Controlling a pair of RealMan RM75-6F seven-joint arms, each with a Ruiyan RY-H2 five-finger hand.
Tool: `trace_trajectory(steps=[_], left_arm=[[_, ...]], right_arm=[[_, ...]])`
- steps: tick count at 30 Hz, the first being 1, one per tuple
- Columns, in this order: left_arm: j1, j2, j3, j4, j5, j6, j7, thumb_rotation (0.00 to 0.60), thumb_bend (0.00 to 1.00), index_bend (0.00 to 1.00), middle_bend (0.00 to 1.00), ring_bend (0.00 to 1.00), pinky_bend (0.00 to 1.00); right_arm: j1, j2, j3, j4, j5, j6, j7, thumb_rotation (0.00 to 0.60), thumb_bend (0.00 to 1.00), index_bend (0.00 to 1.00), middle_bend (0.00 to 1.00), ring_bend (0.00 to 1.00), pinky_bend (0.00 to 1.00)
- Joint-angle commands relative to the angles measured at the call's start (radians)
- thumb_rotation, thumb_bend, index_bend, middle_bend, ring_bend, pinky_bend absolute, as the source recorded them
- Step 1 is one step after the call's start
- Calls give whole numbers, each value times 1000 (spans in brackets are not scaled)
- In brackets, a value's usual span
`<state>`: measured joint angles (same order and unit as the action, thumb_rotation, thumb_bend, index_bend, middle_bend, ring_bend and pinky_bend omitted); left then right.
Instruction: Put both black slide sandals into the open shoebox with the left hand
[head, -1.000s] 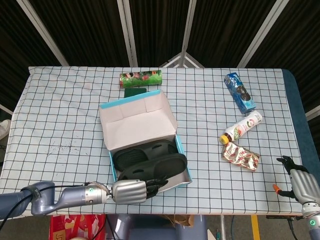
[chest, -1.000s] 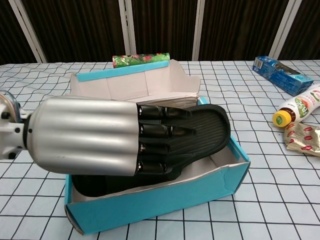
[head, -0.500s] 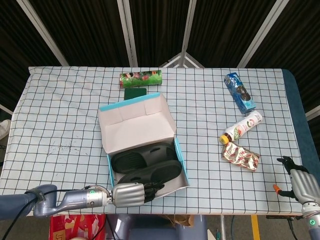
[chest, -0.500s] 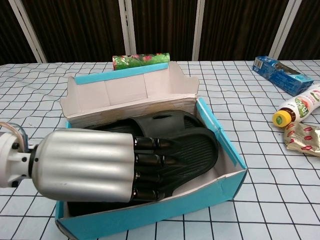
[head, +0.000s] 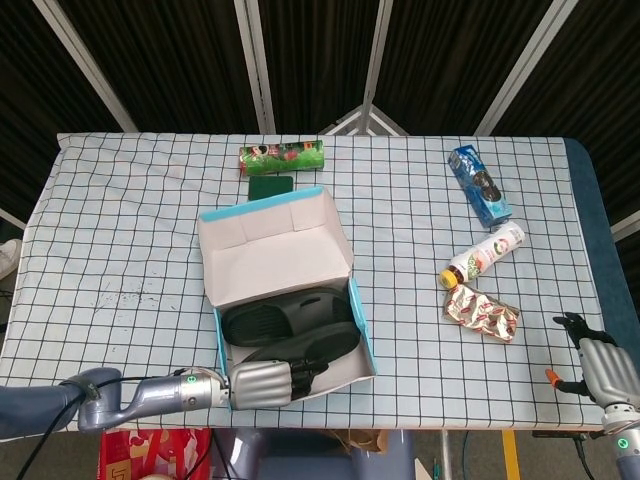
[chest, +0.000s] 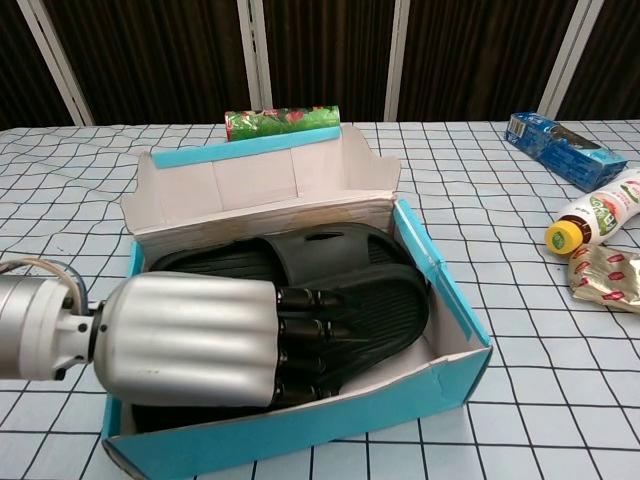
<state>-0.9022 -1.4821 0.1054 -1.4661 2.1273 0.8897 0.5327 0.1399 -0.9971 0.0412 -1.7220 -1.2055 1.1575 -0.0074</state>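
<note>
Sandals inside shoebox, left hand fingers on top, right hand only overhead

The shoebox sits on the table left of centre, its lid standing up at the far side. Both sandals lie inside it: the rear sandal further back, the front sandal nearer the front wall. The left hand is at the box's front edge, its fingers lying on the front sandal. Behind the box lie a small pad and, beyond it, a roll. To the right lie a cookie pack, a bottle and, just in front of it, a foil packet. The right hand is at the table's near right corner, well apart from them.
</note>
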Motion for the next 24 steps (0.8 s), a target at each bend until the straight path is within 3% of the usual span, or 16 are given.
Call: trace_trajectory(steps=[1,3,5,16,24], left_arm=[[4,12,-28,-8,-25,-1,46,600,301,152,136,0,0],[7,22,-41,-16,-37,-7,74,600,262,77,32,0,0],[11,39,-61,-29,-56,-21,119,600,241,43,1,0,0],[36,138,-123,-163,-172,-139,343,600,171,0,0,0,0],[65,185,-122,-242,-234,-221,490,600,172,0,0,0,0]], right_arm=[[0,0,0,-1,0,1,0,600,291,175,107,227,163],[0,0,-1,-1,0,1,-1,600,290,175,107,227,163],[0,0,-1,-2,1,0,-3,600,291,175,107,227,163],[3,3,-2,-8,8,-8,-8,600,290,176,107,227,163],[2,5,-2,-9,8,-7,-2,600,291,175,107,227,163]])
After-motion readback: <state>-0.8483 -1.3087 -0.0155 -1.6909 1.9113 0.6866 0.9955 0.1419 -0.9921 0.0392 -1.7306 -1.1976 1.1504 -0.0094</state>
